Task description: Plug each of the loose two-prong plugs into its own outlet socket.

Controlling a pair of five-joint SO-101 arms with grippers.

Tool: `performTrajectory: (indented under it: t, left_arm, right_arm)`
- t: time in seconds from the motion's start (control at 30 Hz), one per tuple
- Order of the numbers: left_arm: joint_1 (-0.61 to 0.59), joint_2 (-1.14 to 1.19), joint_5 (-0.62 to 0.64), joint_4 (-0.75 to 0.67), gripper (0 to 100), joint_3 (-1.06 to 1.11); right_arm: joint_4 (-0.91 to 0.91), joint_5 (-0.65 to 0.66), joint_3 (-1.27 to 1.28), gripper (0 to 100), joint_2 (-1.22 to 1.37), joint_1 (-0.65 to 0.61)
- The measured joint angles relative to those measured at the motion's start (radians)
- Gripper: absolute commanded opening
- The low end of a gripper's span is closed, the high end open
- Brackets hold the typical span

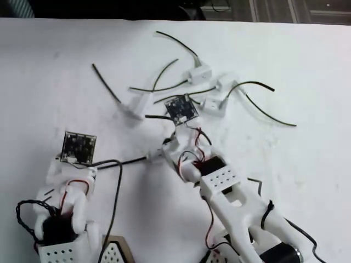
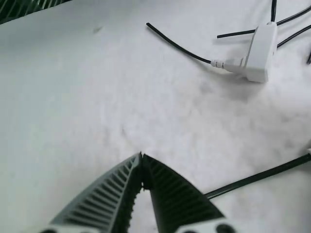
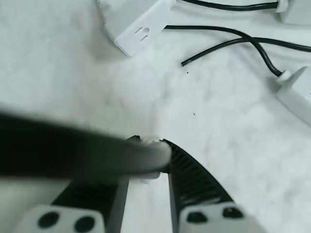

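White table [image 1: 296,49] carrying several white outlet sockets with short black cords. Right gripper [image 3: 148,145], near the table's middle, pinches a white two-prong plug [image 3: 156,155] between its ribbed fingers [image 3: 192,170]. The plug's black cord [image 1: 130,160] sticks up off the table close under the right wrist camera. Nearest outlet socket [image 1: 137,106] lies just beyond the right gripper, apart from the plug, with its two slots showing in the right wrist view. Its own cord [image 1: 104,82] runs toward the far left of the table. Left gripper [image 2: 142,160] sits over bare table nearer the front edge, its ribbed fingers [image 2: 170,194] pressed together with nothing between them. Cluster of further white sockets [image 1: 214,104] lies beyond the right arm, their cords fanning outward
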Motion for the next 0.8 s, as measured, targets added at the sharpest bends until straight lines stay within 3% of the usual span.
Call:
performTrajectory:
  t: [0.8]
  left_arm:
    - [0.0, 0.0, 0.0, 0.0, 2, 0.0]
  right_arm:
    - [-0.02, -0.031, 0.015, 1.9, -0.002, 0.0]
